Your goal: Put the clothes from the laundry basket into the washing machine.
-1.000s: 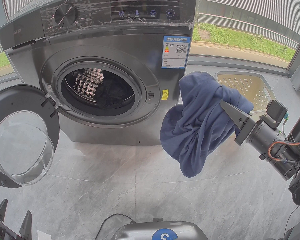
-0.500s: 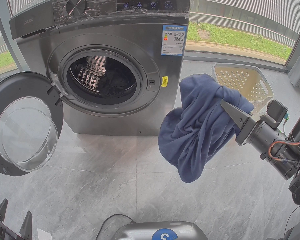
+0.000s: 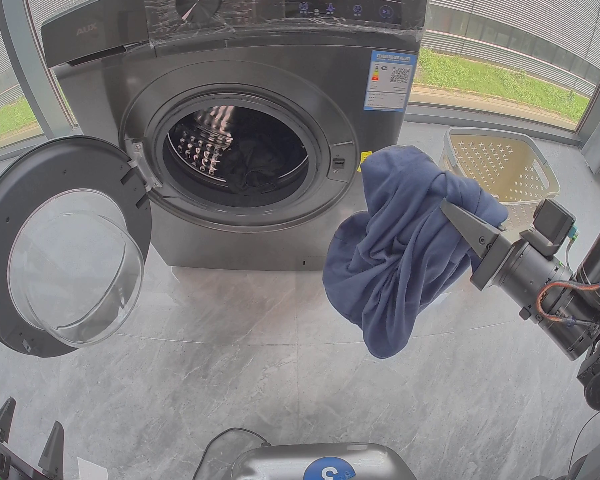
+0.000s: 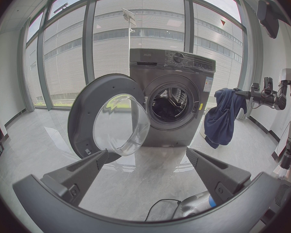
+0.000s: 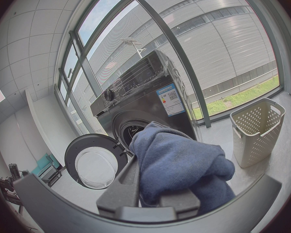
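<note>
**Grey tile floor, washer open: blue garment held short of the drum**

A blue garment (image 3: 400, 248) is held in the air above the floor (image 3: 247, 368), to the right of the washer (image 3: 247, 88) and in front of the basket (image 3: 507, 168). It is bunched and draped over the right gripper (image 3: 455, 216), which is clamped on the cloth, and a long fold hangs well below the grip. The drum (image 3: 237, 148) is to the left of the garment and apart from it; dark clothes (image 3: 260, 165) are seen inside. The door (image 3: 67, 248) is swung fully open to the left. The left gripper (image 4: 147, 152) is held up at the robot's side, with its fingers spread and nothing between them.

Several faults can be expected from here. The hanging fold may be caught on the lower rim of the opening, so that part of the garment is left outside. Because cloth is wrapped over one finger, it may stay hooked when the grip is released and be dragged back out. If the release is made too early, the garment is likely to be dropped on the floor.
</note>
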`<state>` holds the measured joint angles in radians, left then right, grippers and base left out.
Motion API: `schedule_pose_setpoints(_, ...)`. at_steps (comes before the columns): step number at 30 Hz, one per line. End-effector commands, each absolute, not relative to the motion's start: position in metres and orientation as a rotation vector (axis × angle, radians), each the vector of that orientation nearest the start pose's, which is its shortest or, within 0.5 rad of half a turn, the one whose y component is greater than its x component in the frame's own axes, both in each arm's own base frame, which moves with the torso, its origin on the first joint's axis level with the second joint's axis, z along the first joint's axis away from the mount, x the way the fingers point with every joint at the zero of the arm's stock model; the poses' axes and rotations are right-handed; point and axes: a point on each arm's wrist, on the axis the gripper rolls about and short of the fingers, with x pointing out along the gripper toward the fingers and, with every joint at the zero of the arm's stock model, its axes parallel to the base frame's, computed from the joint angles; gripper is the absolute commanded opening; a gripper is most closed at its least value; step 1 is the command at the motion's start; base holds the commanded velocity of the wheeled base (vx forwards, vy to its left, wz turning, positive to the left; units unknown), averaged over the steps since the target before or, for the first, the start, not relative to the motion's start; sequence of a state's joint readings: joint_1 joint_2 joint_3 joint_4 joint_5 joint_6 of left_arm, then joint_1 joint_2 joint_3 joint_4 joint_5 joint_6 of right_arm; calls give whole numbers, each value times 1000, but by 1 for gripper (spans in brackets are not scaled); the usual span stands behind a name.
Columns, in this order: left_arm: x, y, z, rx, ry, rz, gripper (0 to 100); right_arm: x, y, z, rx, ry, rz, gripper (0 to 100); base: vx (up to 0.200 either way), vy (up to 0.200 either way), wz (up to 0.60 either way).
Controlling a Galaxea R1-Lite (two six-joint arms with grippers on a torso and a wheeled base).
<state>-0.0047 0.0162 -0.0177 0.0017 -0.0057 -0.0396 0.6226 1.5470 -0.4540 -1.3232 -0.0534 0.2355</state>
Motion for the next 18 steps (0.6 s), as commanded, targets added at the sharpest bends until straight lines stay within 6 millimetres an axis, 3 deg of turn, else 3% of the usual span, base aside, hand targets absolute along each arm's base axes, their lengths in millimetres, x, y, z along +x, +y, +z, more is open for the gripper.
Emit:
schedule_pose_setpoints(1,-22,0,76,-40,9,-11,100,196,139,203,306,-152,592,0,0,200,0)
schedule_pose_setpoints(12,-22,0,76,-38,6,-9,100,194,129,205,309,-165,573,0,0,200,0)
schedule_pose_setpoints(18,-22,0,76,-35,6,-9,100,182,122,205,333,-159,578,0,0,0,0)
